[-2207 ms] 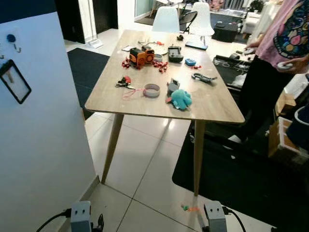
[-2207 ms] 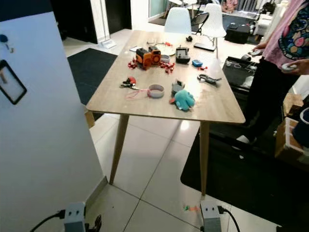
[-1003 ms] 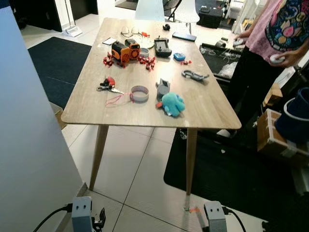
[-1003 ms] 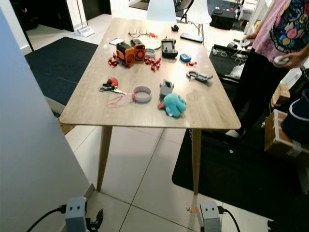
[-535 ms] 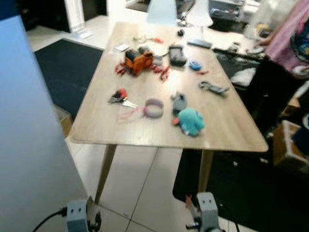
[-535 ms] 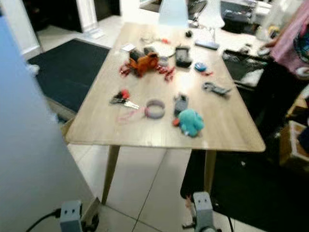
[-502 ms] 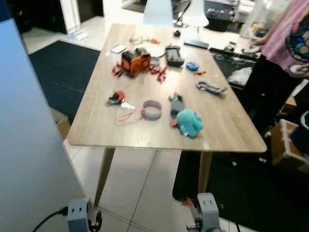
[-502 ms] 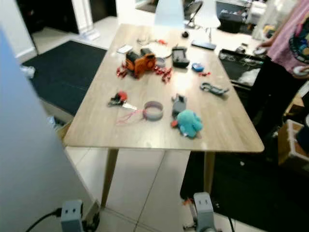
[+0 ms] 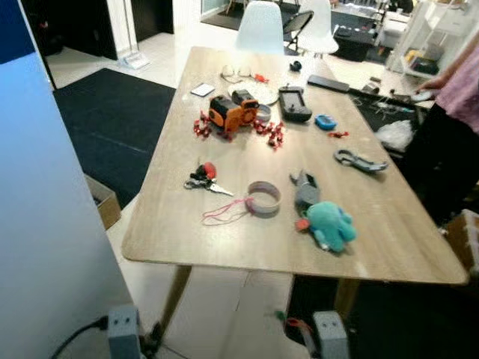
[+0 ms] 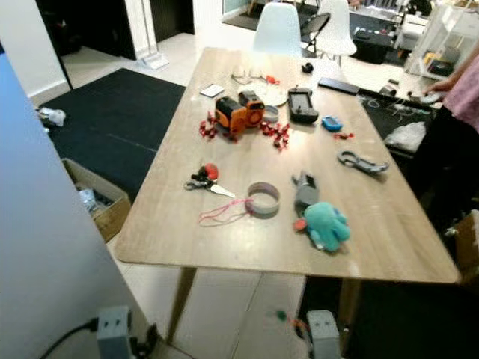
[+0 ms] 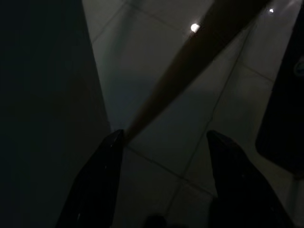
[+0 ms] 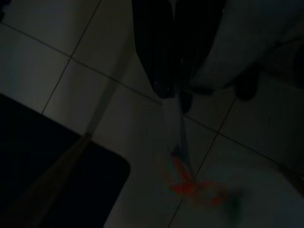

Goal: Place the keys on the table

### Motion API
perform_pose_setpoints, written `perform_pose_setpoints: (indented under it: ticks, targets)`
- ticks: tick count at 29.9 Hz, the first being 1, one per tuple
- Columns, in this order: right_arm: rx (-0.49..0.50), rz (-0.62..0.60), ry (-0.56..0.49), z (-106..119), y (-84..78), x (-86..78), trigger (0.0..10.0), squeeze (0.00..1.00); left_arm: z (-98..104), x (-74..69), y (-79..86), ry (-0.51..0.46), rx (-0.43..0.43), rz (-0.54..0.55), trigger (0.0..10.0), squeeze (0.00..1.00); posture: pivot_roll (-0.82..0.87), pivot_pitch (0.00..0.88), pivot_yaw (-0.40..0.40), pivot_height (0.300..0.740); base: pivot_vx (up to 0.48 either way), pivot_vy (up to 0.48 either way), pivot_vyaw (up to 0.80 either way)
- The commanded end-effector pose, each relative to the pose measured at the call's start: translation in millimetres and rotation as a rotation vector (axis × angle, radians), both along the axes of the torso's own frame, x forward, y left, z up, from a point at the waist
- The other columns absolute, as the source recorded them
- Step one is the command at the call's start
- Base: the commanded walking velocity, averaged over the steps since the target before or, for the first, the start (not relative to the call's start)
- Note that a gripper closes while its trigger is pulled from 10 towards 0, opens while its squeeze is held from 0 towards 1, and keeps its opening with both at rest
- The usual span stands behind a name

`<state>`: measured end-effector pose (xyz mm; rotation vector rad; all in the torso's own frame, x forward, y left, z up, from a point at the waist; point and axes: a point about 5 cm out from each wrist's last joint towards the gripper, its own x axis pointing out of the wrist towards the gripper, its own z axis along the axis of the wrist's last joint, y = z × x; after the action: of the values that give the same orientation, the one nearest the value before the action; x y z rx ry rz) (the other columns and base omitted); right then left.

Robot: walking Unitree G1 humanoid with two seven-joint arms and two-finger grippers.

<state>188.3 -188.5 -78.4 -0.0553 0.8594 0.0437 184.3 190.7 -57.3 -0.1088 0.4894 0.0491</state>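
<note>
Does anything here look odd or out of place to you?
The table is cluttered but nothing is spilled. One oddity: the right gripper, hanging well above the floor, has its fingers shut on a thin strap with something red and orange dangling from it.

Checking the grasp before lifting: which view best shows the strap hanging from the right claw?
Right wrist view: the right claw is shut on the pale strap, its red-orange end dangling, blurred. Eye views catch a small red bit; left wrist view faces floor.

Head stereo above table [image 9: 187,224]; wrists floorward
</note>
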Motion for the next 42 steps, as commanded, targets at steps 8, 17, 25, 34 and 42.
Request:
perform_pose_setpoints:
  ticks: [8,17,25,34,42]
  targets:
    - [-0.01,-0.016,0.029,-4.1,-4.6,-9.2,10.0,0.0,-4.8,-8.3,-4.8,0.024,-0.004,-0.032,10.0,0.0,0.06,0.077,-0.068,0.74,0.0,-0.033,0.0]
    - [-0.012,-0.015,0.027,-3.8,-4.9,-8.6,10.0,0.0,-5.8,-8.9,-5.6,0.029,-0.007,-0.034,10.0,0.0,0.06,0.072,-0.067,0.74,0.0,-0.358,0.0]
    - [-0.014,-0.015,0.027,-3.7,-5.8,-8.8,10.0,0.0,-8.1,-10.6,-3.9,0.051,-0.002,-0.038,10.0,0.0,0.06,0.065,-0.066,0.74,0.0,-0.4,0.0]
    - [-0.014,-0.02,0.03,-4.3,-5.0,-9.6,10.0,0.0,-10.7,-11.8,-0.8,0.082,0.004,-0.042,10.0,0.0,0.06,0.064,-0.06,0.74,0.0,-0.042,0.0]
    - [-0.012,-0.042,0.034,-5.3,-5.4,-11.7,10.0,0.0,-10.7,-10.5,0.0,0.086,0.01,-0.054,10.0,0.0,0.06,0.063,-0.055,0.74,0.0,0.0,0.0]
